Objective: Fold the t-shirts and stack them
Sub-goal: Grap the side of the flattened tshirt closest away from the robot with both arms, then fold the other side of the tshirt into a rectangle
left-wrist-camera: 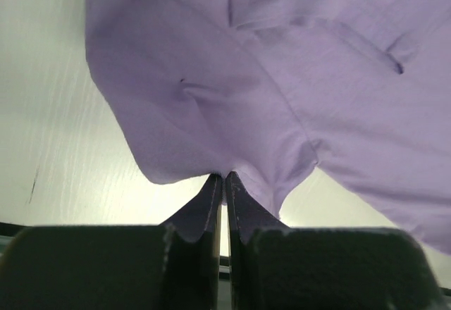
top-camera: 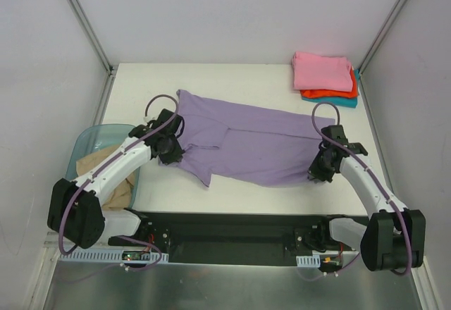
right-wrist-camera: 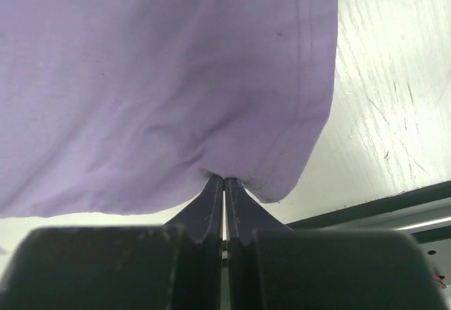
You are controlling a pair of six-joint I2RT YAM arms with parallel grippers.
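The lavender t-shirt [top-camera: 246, 141] lies spread across the middle of the white table. My left gripper [top-camera: 171, 156] is shut on the shirt's left edge; the left wrist view shows its fingertips [left-wrist-camera: 224, 178] pinching the cloth [left-wrist-camera: 282, 77]. My right gripper [top-camera: 315, 175] is shut on the shirt's lower right corner; the right wrist view shows the hem [right-wrist-camera: 162, 77] pinched at the tips [right-wrist-camera: 224, 178]. Folded pink [top-camera: 322, 71], orange-red [top-camera: 310, 94] and teal [top-camera: 345, 101] shirts are stacked at the back right. A tan shirt [top-camera: 106, 176] lies in the bin.
A translucent pale-blue bin [top-camera: 95, 137] stands off the table's left edge beside the left arm. The black base rail [top-camera: 232, 232] runs along the near edge. White walls with metal posts close in the back and sides.
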